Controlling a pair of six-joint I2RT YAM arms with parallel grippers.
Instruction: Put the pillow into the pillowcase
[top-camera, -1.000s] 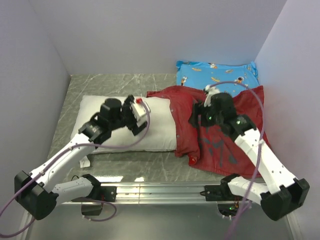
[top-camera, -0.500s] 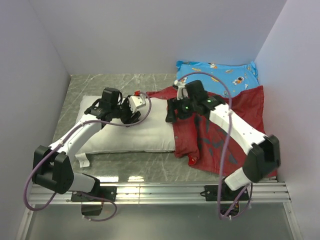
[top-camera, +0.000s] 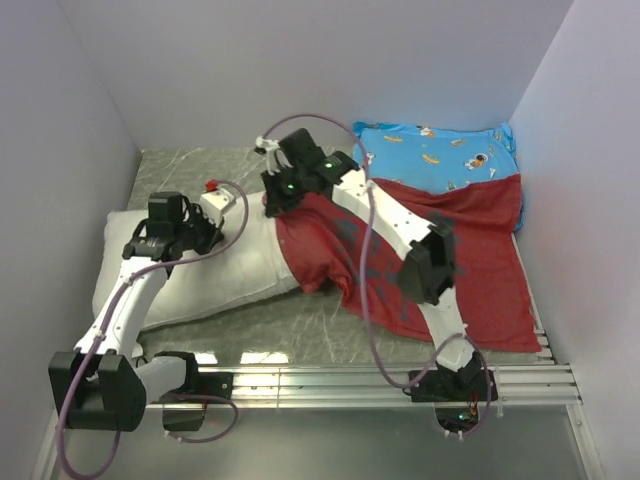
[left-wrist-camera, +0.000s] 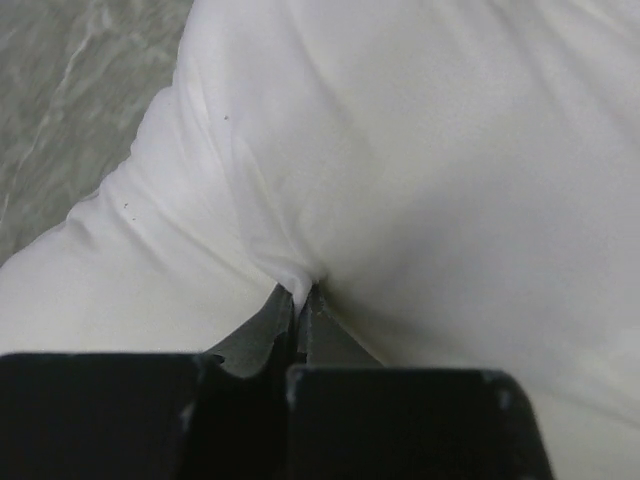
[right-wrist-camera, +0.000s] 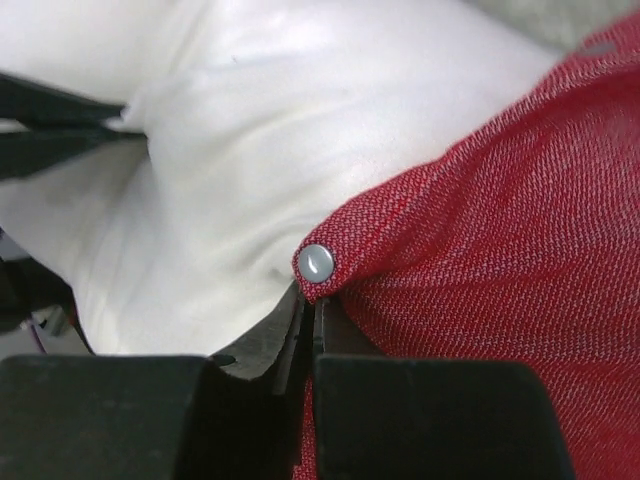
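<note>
Top external view, from the left: our left gripper (top-camera: 212, 232) has just snapped together, pinching a fold of the pillow (top-camera: 235, 275), which lies left of centre. Our right gripper (top-camera: 276, 207) has clamped the pillowcase (top-camera: 470, 270) hem beside its snap button (right-wrist-camera: 317, 262) and dragged it over the pillow's end, so we judge insertion has begun. We find no readable writing.

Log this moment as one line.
left tool: shut on pillow fold | right tool: shut on pillowcase edge by snap | pillowcase overlaps one pillow end
</note>
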